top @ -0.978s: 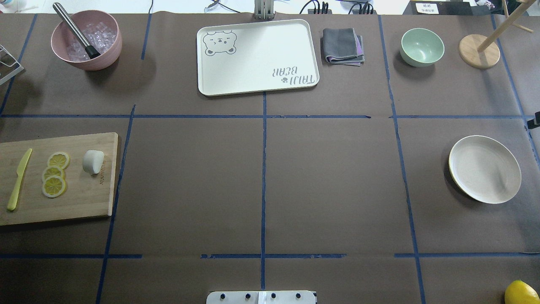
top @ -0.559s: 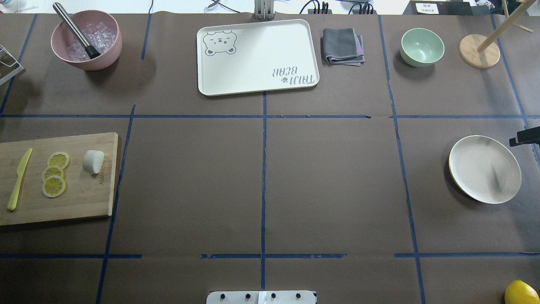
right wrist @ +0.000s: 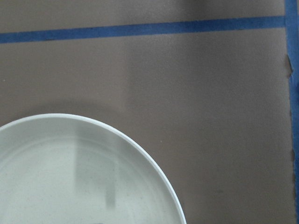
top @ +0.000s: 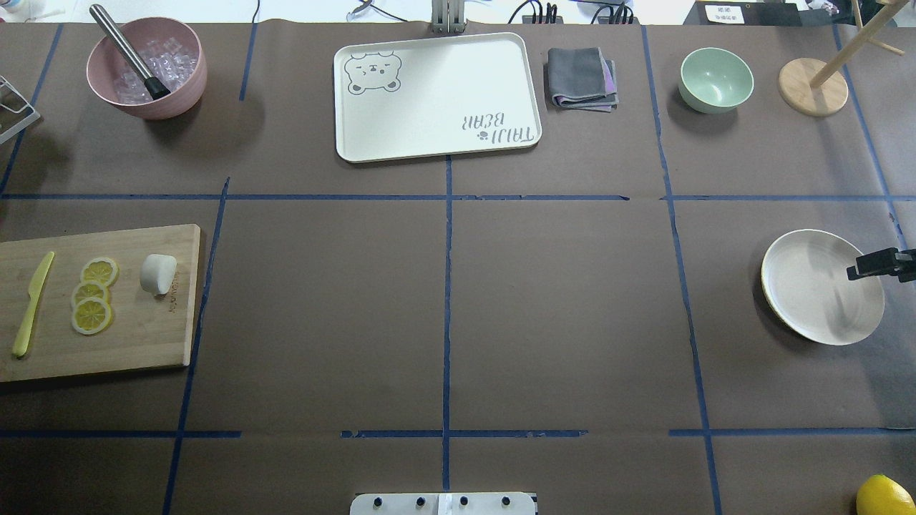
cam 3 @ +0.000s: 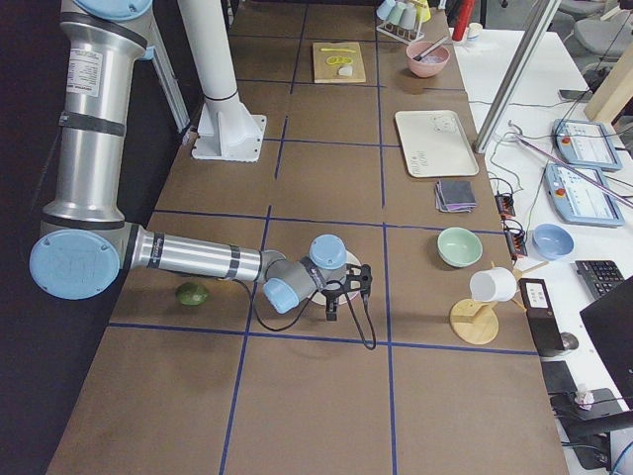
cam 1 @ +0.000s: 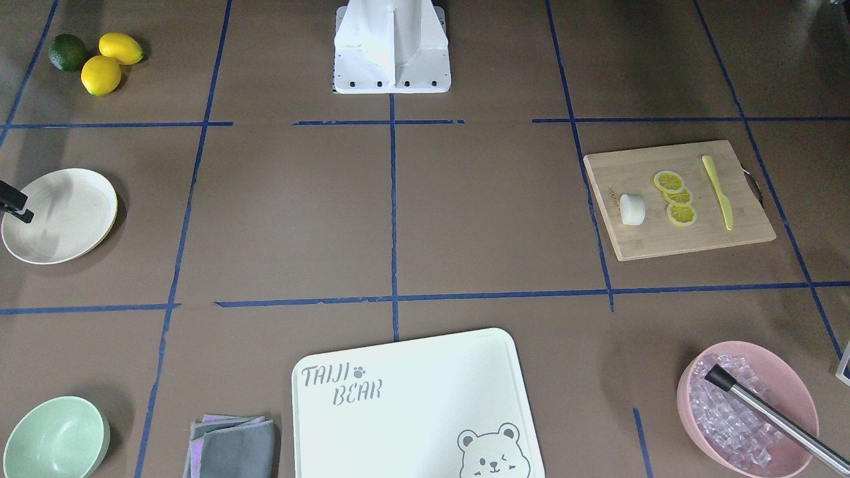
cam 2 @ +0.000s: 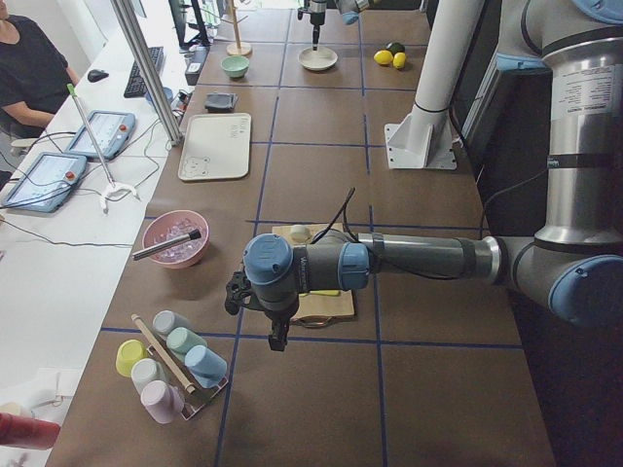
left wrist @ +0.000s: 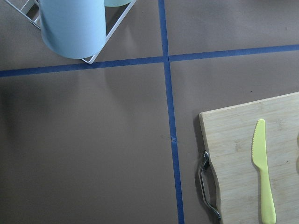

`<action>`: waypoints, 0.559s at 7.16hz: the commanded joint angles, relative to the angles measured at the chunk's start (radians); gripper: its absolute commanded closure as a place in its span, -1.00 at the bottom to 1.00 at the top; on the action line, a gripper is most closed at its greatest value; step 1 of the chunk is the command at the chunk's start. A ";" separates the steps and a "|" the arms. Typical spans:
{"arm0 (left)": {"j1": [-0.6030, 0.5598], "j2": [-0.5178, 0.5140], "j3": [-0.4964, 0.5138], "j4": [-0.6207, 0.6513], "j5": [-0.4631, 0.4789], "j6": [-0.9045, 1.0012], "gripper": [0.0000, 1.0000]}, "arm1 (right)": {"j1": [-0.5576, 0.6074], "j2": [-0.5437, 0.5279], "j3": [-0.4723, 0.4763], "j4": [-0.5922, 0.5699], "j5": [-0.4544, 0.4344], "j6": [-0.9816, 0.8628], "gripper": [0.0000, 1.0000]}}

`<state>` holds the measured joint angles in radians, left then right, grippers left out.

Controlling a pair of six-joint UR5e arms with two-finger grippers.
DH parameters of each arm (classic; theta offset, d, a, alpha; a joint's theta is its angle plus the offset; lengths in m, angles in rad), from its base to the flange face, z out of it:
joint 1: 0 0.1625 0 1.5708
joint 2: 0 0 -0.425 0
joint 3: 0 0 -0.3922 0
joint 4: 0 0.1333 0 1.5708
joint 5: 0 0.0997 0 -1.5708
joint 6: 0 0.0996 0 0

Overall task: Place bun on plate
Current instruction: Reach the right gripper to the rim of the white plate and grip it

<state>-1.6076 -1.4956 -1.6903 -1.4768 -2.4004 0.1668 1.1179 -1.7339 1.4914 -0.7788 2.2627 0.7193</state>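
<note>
The bun [top: 158,273] [cam 1: 632,209] is a small white lump lying on the wooden cutting board [top: 143,343] at my left, beside three lemon slices [top: 92,295]. The cream plate [top: 809,293] [cam 1: 66,226] [right wrist: 70,177] sits far off at my right and holds nothing. A black tip of my right gripper [top: 869,266] [cam 1: 14,202] reaches over the plate's outer rim; the gripper is open. My left gripper [cam 2: 277,336] shows only in the left side view, hanging beyond the board's end by the cup rack, and is open.
A yellow knife [top: 32,304] lies on the board. At the back stand a pink bowl [top: 179,93] of ice with a metal tool, a white tray [top: 436,96], a folded cloth [top: 581,77], a green bowl [top: 715,79] and a wooden stand [top: 812,87]. A lemon [top: 884,495] lies near my right.
The right gripper's black tip has come in from the right edge, moving left and toward me, and now hangs over the plate's rim. Bun and plate have not moved.
</note>
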 commanded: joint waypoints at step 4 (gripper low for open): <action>0.000 0.001 -0.015 0.003 0.001 -0.001 -1.00 | -0.004 -0.009 -0.006 0.000 -0.002 -0.006 0.92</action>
<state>-1.6076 -1.4942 -1.7044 -1.4742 -2.3992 0.1657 1.1137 -1.7414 1.4854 -0.7793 2.2611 0.7162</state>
